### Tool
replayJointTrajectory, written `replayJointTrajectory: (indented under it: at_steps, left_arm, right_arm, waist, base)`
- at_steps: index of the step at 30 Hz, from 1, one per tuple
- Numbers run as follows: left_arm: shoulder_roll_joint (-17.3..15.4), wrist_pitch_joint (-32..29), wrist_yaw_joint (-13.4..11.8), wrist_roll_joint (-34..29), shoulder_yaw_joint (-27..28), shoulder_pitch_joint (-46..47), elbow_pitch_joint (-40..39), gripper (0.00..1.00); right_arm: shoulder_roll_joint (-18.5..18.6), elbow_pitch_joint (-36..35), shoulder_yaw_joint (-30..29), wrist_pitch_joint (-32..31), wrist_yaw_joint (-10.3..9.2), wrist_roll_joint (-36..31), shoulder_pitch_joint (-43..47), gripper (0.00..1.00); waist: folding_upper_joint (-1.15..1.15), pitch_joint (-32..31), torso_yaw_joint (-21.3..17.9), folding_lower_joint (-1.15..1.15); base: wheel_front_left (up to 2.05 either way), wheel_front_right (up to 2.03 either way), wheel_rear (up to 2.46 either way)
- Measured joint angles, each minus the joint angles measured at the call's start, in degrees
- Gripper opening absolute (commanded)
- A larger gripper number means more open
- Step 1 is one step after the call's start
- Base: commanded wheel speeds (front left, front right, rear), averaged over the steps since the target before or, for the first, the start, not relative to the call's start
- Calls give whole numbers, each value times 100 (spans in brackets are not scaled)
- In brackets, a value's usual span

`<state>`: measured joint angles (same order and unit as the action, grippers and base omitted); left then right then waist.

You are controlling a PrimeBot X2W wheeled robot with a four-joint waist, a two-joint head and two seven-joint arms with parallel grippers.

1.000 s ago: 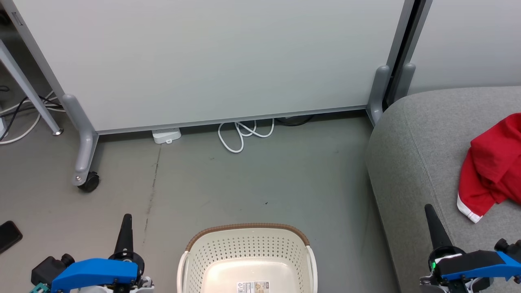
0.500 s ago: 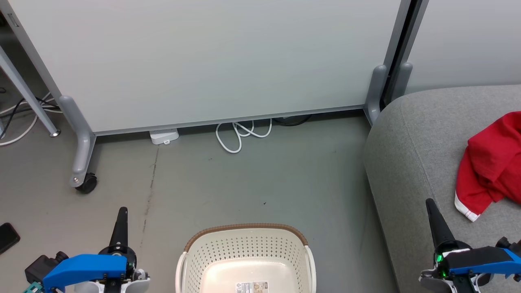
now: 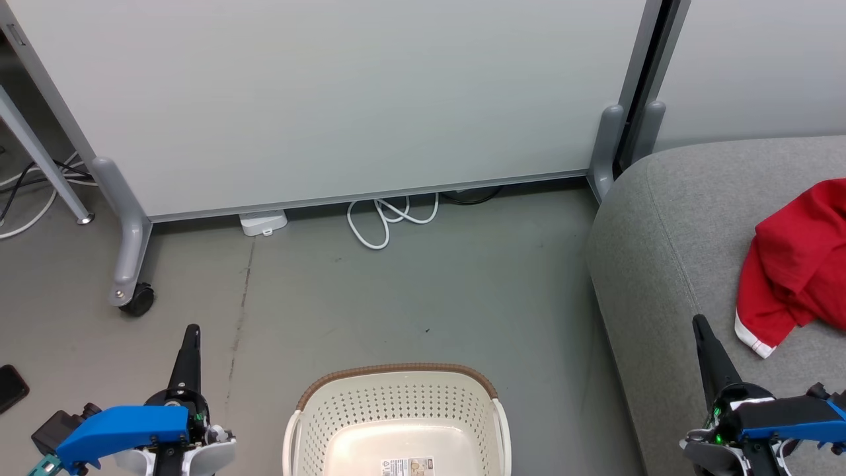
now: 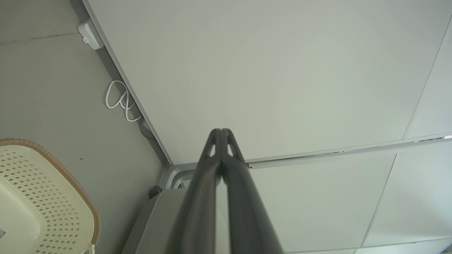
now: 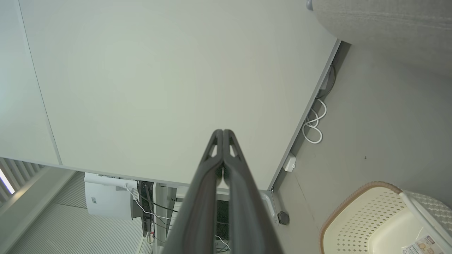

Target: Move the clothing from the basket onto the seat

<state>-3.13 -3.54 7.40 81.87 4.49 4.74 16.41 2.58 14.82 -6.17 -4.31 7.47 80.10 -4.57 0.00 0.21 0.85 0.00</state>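
Plainly, left claw [image 3: 191, 329], right claw [image 3: 698, 321] pressed together; bare floor [image 3: 542, 330] between basket [image 3: 396, 367] rim and seat [image 3: 651, 264] edge.

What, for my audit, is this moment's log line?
basket: no clothing seen; clothing: red, on seat; left gripper: jaws shut, empty; right gripper: jaws shut, empty

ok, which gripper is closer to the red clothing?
The right gripper: it sits over the edge of the sofa, near the red clothing. The left gripper is above the floor, across the basket.
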Motion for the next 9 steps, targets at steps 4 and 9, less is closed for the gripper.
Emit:
replayJointTrajectory:
  at_steps: [4,9]
  left_arm:
    - [4,-48,0,159,29,15,-43,0]
    - [9,-101,0,352,62,35,-82,0]
  right_arm:
    - [2,-12,-4,-34,0,181,-34,0]
    - [3,-24,-11,-67,0,413,-52,0]
  waist:
    - [0,-1,-12,0]
    - [0,-1,-27,0]
  base:
    - [0,0,0]
    - [0,0,0]
